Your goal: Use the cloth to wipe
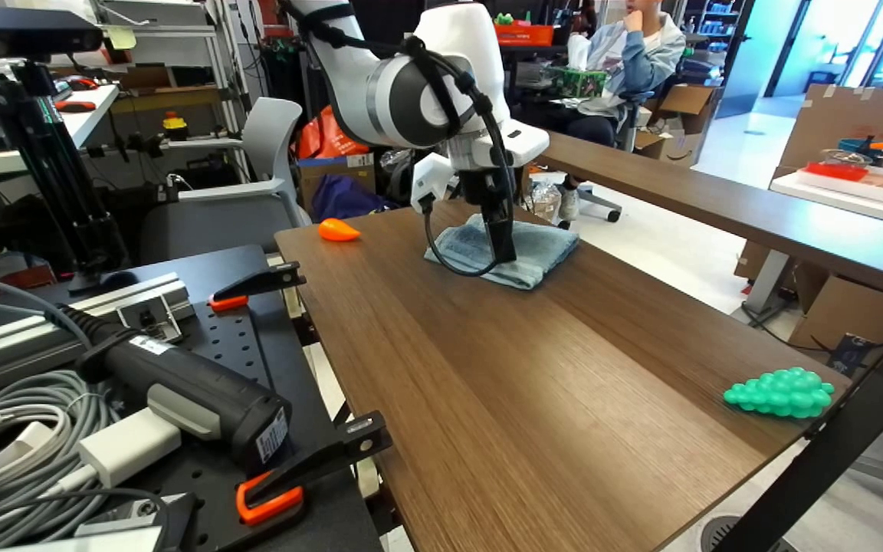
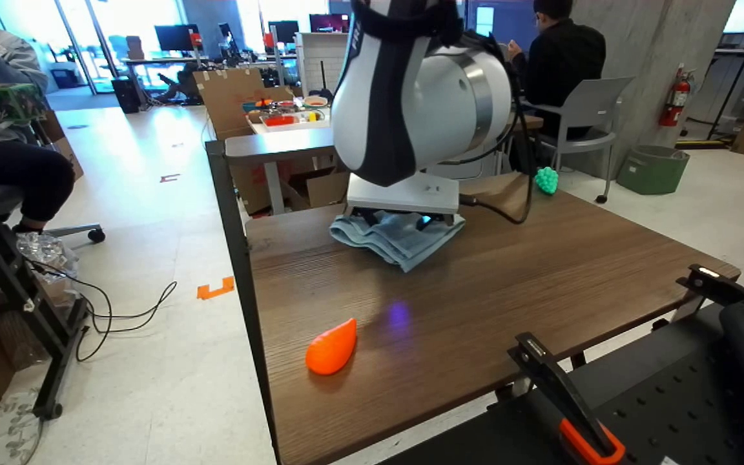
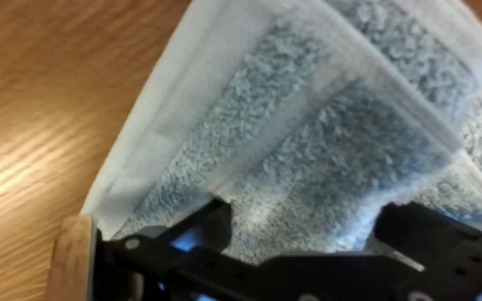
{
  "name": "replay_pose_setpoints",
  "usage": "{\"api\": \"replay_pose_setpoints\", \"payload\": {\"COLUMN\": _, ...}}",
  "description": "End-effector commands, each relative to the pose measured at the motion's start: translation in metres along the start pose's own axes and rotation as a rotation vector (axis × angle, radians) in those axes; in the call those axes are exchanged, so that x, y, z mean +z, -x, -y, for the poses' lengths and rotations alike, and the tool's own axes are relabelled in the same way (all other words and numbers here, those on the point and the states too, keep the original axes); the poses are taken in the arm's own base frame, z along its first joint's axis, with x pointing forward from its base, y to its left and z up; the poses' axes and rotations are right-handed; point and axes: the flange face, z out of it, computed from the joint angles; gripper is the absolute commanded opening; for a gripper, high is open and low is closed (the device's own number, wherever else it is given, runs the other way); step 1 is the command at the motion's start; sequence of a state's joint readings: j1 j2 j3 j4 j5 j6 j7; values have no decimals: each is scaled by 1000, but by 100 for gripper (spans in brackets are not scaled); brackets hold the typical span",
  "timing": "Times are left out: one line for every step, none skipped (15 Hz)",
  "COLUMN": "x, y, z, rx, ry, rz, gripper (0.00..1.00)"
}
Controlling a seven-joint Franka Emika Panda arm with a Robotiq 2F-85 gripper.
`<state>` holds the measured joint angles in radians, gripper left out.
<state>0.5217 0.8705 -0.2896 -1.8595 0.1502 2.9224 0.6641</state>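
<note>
My pincer [image 3: 303, 213] is released, its fingers [image 3: 218, 221] well apart and aimed down. Directly beneath lies the cloth [image 3: 303, 138], folded on the table [image 1: 487, 368], part of it showing between the fingers; whether they touch it I cannot tell. It sits askew to the line joining them, so closing here, I judge, would gather a slanted fold.

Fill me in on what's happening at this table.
A robot arm has its gripper down at a folded blue cloth on the brown table. The jaws stand open, with cloth showing between them, so it's probably about to grip it for wiping. An orange teardrop-shaped object and a bumpy green one lie apart from it.
</note>
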Motion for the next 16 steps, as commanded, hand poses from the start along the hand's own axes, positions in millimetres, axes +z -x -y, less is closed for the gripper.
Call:
{"api": "replay_pose_setpoints", "payload": {"x": 0, "y": 30, "z": -32, "rx": -85, "ry": 118, "rz": 79, "gripper": 100}}
{"api": "replay_pose_setpoints", "payload": {"x": -1, "y": 36, "z": -33, "rx": -115, "ry": 138, "rz": 85, "gripper": 100}}
{"api": "replay_pose_setpoints", "payload": {"x": -2, "y": 44, "z": -31, "rx": -146, "ry": 152, "rz": 97, "gripper": 100}}
{"api": "replay_pose_setpoints", "payload": {"x": -4, "y": 52, "z": -30, "rx": -183, "ry": 170, "rz": 103, "gripper": 100}}
{"api": "replay_pose_setpoints", "payload": {"x": -6, "y": 59, "z": -29, "rx": -223, "ry": 187, "rz": 110, "gripper": 100}}
{"api": "replay_pose_setpoints", "payload": {"x": -11, "y": 68, "z": -26, "rx": -260, "ry": 192, "rz": 115, "gripper": 100}}
{"api": "replay_pose_setpoints", "payload": {"x": -13, "y": 76, "z": -24, "rx": -300, "ry": 202, "rz": 122, "gripper": 100}}
{"api": "replay_pose_setpoints", "payload": {"x": -16, "y": 85, "z": -22, "rx": -338, "ry": 219, "rz": 128, "gripper": 100}}
{"api": "replay_pose_setpoints", "payload": {"x": -17, "y": 92, "z": -22, "rx": -376, "ry": 235, "rz": 134, "gripper": 100}}
{"api": "replay_pose_setpoints", "payload": {"x": -20, "y": 98, "z": -23, "rx": -416, "ry": 254, "rz": 146, "gripper": 100}}
{"api": "replay_pose_setpoints", "payload": {"x": -21, "y": 102, "z": -23, "rx": -450, "ry": 274, "rz": 163, "gripper": 100}}
{"api": "replay_pose_setpoints", "payload": {"x": -22, "y": 103, "z": -25, "rx": -471, "ry": 303, "rz": 181, "gripper": 100}}
{"api": "replay_pose_setpoints", "payload": {"x": -23, "y": 103, "z": -29, "rx": -497, "ry": 335, "rz": 188, "gripper": 100}}
{"api": "replay_pose_setpoints", "payload": {"x": -23, "y": 101, "z": -33, "rx": -512, "ry": 355, "rz": 185, "gripper": 100}}
{"api": "replay_pose_setpoints", "payload": {"x": -24, "y": 96, "z": -37, "rx": -525, "ry": 375, "rz": 176, "gripper": 100}}
{"api": "replay_pose_setpoints", "payload": {"x": -29, "y": 91, "z": -19, "rx": -483, "ry": 310, "rz": 156, "gripper": 100}}
